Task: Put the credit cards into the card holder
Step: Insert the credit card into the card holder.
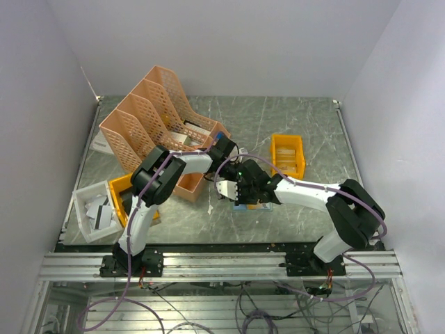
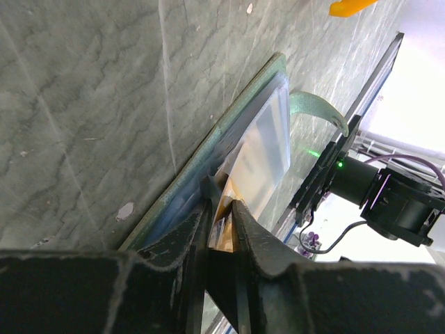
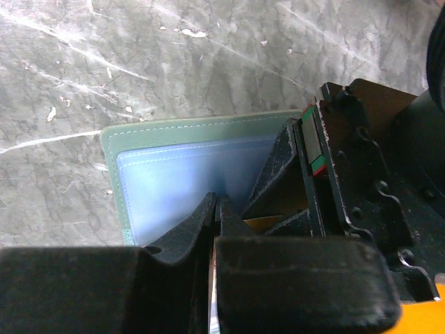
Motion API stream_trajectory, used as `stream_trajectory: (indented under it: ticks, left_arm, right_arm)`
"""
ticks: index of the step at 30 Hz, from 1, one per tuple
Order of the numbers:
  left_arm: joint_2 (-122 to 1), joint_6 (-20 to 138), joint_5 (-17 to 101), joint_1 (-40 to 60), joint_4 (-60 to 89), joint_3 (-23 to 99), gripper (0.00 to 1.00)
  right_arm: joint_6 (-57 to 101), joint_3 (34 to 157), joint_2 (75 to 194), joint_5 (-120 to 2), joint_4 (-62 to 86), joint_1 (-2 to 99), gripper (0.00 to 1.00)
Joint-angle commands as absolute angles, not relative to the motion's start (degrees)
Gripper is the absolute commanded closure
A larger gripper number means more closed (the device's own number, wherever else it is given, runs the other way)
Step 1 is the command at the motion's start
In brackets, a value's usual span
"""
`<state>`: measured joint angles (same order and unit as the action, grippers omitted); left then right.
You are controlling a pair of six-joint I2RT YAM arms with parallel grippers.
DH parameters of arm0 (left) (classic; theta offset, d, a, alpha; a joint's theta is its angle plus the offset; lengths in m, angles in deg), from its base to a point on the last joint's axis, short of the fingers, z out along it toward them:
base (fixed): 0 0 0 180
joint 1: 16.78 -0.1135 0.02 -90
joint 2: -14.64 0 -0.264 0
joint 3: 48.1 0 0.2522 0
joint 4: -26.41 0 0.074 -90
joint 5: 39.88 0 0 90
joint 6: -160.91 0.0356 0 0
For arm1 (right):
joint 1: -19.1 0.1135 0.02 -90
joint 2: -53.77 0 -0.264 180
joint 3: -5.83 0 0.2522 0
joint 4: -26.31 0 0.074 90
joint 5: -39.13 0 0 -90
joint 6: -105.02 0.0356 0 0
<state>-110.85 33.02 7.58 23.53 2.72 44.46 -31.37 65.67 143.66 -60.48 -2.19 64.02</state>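
Observation:
The grey-green card holder (image 1: 252, 207) lies open on the table between the two arms, its blue inner pocket showing in the right wrist view (image 3: 174, 174) and its edge in the left wrist view (image 2: 229, 118). My left gripper (image 2: 222, 202) is opening around a tan credit card (image 2: 226, 217) with the card's end at the holder's pocket. My right gripper (image 3: 219, 200) is shut on a thin inner edge of the holder. The left gripper's fingers (image 3: 285, 160) and the tan card (image 3: 271, 224) sit right beside it. In the top view both grippers (image 1: 236, 193) (image 1: 247, 197) meet over the holder.
A peach lattice file rack (image 1: 156, 115) stands at the back left. One orange bin (image 1: 287, 154) is at the back right, another (image 1: 124, 195) at the left. A white tray (image 1: 82, 198) at the left edge holds several flat grey and white cards (image 1: 102, 212).

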Motion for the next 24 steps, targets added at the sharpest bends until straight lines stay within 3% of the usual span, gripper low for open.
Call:
stream_trajectory:
  ticks: [1, 4, 14, 16, 24]
  left_arm:
    - [-112.91, 34.76, 12.44, 23.44, -0.80, 44.27, 0.66]
    - [-112.51, 34.63, 12.89, 23.38, -0.65, 43.92, 0.59]
    - [-111.59, 34.39, 13.21, 22.90, -0.38, 43.11, 0.56]
    - [-111.36, 34.33, 13.37, 22.78, -0.23, 42.92, 0.49]
    - [-110.80, 34.17, 13.42, 22.40, 0.34, 41.80, 0.49]
  right_arm:
    - [-30.76, 65.56, 143.75, -56.34, -2.48, 63.83, 1.00]
    - [-30.77, 65.34, 143.66, -55.87, -2.34, 63.76, 1.00]
    - [-30.55, 64.90, 143.16, -54.84, -2.61, 62.74, 1.00]
    - [-30.59, 64.69, 142.94, -54.71, -2.73, 62.40, 1.00]
    - [-30.93, 64.20, 142.60, -53.02, -2.41, 61.30, 1.00]
